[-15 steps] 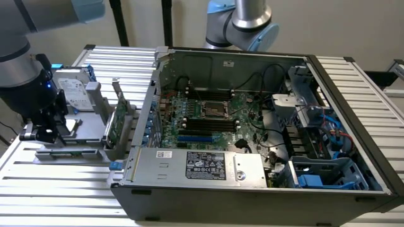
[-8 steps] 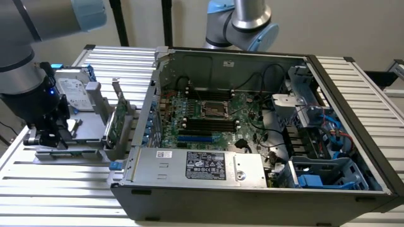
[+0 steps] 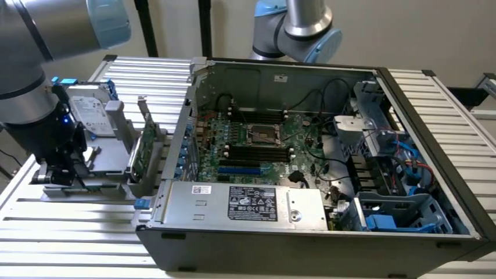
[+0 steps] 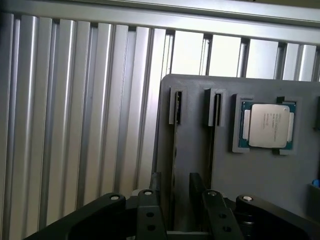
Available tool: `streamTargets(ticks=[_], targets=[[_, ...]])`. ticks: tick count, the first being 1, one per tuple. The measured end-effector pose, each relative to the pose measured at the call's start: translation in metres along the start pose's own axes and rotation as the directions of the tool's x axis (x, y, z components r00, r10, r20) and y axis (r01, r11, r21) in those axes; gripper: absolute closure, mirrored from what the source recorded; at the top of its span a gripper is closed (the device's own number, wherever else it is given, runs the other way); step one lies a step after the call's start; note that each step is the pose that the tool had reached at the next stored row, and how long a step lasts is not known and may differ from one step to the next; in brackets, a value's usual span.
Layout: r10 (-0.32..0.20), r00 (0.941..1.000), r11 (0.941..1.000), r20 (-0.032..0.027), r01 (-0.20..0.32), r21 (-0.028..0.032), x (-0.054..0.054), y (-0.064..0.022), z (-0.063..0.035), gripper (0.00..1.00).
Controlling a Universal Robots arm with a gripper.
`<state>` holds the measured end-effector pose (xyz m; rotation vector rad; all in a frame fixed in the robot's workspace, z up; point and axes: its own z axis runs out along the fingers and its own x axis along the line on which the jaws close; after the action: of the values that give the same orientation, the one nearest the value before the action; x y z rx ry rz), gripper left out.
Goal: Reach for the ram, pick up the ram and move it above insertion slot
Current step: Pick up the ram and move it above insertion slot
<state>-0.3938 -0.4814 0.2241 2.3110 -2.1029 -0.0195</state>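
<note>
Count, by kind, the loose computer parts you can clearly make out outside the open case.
Silver hard drive: 1
Green expansion card: 1
Processor chip: 1
Total: 3

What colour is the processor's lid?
Silver, on the processor; clearest in the wrist view.

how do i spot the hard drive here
Start at the open computer case; a grey holder stands on the slatted table at the exterior view's left of it. The hard drive is the silver, white-labelled slab upright there, unlike the thin green expansion card nearer the case.
</note>
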Motion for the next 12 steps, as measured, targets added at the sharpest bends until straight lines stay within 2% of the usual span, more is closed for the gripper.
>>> streamTargets(ticks=[4,6,9,12], targets=[[0.000,1.0000,1.0000,0.0036,0.000,0.0020,0.000,0.0002,0.0070,0.64],[0.000,1.0000,1.0000,0.0092,0.000,0.0039,0.001,0.0003,0.0096,0.64],[0.000,0.9998,1.0000,0.0210,0.000,0.0069,0.001,0.0007,0.0119,0.64],[0.000,0.9997,1.0000,0.0255,0.000,0.0076,0.002,0.0013,0.0143,0.64]])
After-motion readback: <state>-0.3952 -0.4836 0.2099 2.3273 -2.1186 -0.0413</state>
